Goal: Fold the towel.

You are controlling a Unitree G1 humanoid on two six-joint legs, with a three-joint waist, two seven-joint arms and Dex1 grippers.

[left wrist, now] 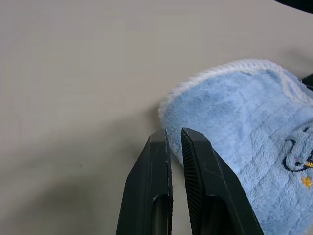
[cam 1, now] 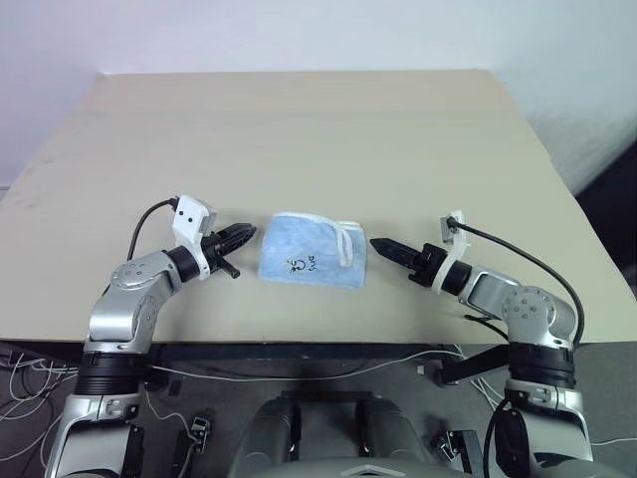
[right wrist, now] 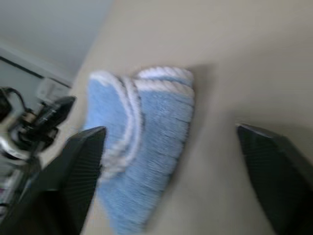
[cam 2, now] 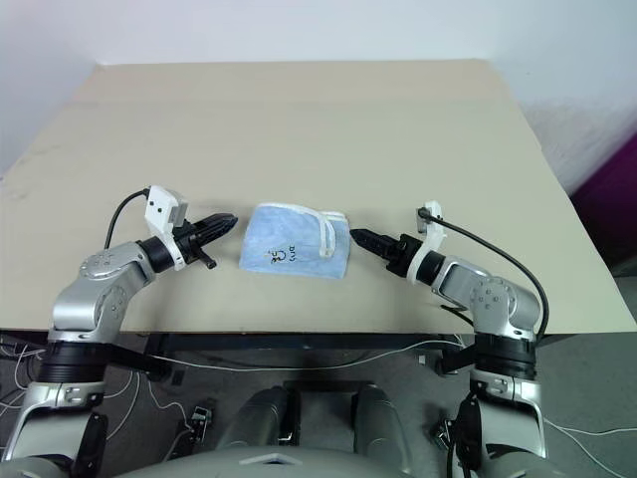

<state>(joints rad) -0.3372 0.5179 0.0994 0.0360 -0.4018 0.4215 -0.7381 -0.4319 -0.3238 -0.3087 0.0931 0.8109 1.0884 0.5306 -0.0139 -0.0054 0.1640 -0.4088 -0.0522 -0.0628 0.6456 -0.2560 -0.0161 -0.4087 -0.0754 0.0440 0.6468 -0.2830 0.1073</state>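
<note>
Towel lies as a compact blue bundle at the near middle of the bench, layers stacked, white edging curling across its top and the dark printed mark facing up. It looks folded already, so to my eye the folding step is finished and the arms are closing in on the towel's sides.

Left end effector sits at the bundle's 9 o'clock, just beside it, fingers nearly together with only a thin slit between them and nothing caught inside. Right end effector sits at 3 o'clock, just off the cloth; its wrist view shows its fingers spread wide and empty.

Next move, I'd guess, calls for little: bring both arms in to the towel's sides and close the right fingers at its right edge, or press the top flat if the fold springs open. The upper layer looks puffy, so it may want a pat.
</note>
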